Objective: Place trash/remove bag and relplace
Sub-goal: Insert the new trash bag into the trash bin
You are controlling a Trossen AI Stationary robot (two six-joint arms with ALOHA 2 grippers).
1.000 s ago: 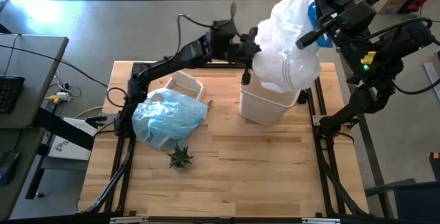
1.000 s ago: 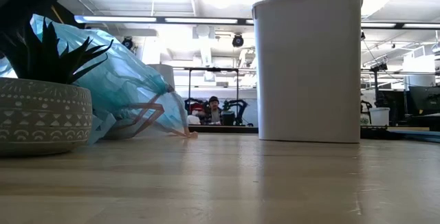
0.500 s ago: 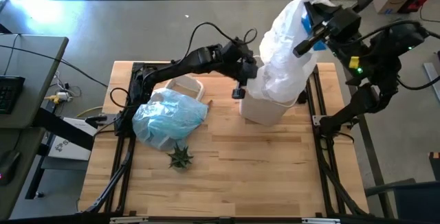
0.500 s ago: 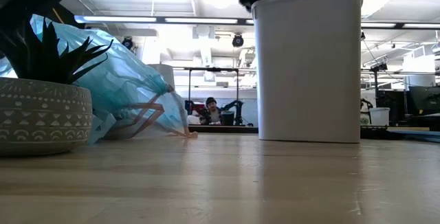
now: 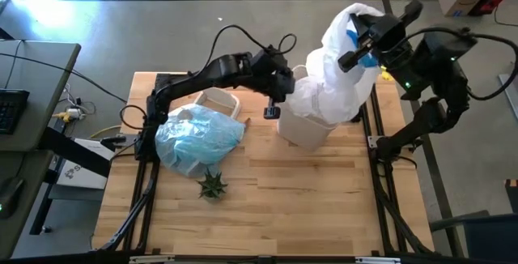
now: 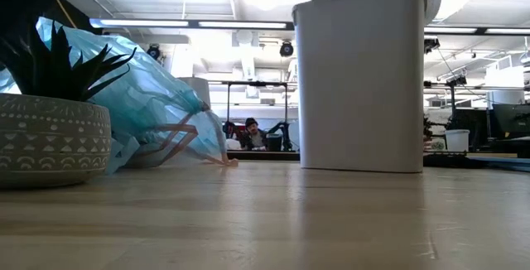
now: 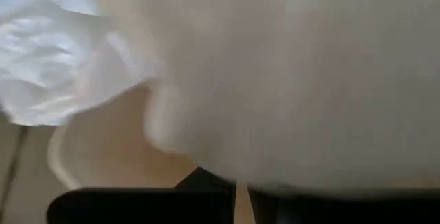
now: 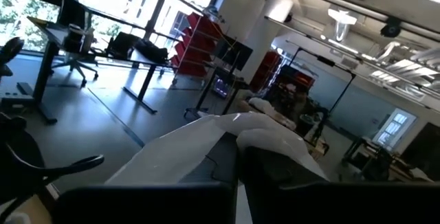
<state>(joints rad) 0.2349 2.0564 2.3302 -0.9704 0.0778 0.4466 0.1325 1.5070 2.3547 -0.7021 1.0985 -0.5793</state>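
Presently catalogued, on a pale wooden slatted table [image 5: 267, 215]:

Item 1. Tall white plastic bin [image 5: 306, 128], standing upright near the table's far edge, toward the far right corner. The low view shows its plain white wall [image 6: 360, 79] resting on the table top.

Item 2. Thin translucent whitish plastic liner bag [image 5: 340, 70], crinkly, draped over and into the bin's mouth, its upper end lifted above the bin. Its folds fill most of the left wrist view [image 7: 275, 73]; a strip of it trails forward in the right wrist view [image 8: 206, 141].

Item 3. Right gripper [image 5: 362, 44], raised above the bin's far right side, fingers closed tight on the bag's upper end.

Item 4. Left gripper [image 5: 273, 106], at the bin's left rim, just beside the bag's lower folds; fingers closed together. Whether they pinch any of the bag's film cannot be told.

Item 5. Filled light-blue translucent plastic bag [image 5: 198, 138], crumpled, lying on the table's left half, well apart from the bin; seen also in the low view [image 6: 153, 104], with reddish ties trailing at its base.

Item 6. Small white handled container [image 5: 220, 100], at the far side of the blue bag, touching or nearly touching it.

Item 7. Small green spiky plant in a grey patterned pot [image 5: 213, 185], just beside the blue bag on its near side; close to the camera in the low view [image 6: 51, 137].

Item 8. Person seated in the room beyond the table [image 6: 251, 131].
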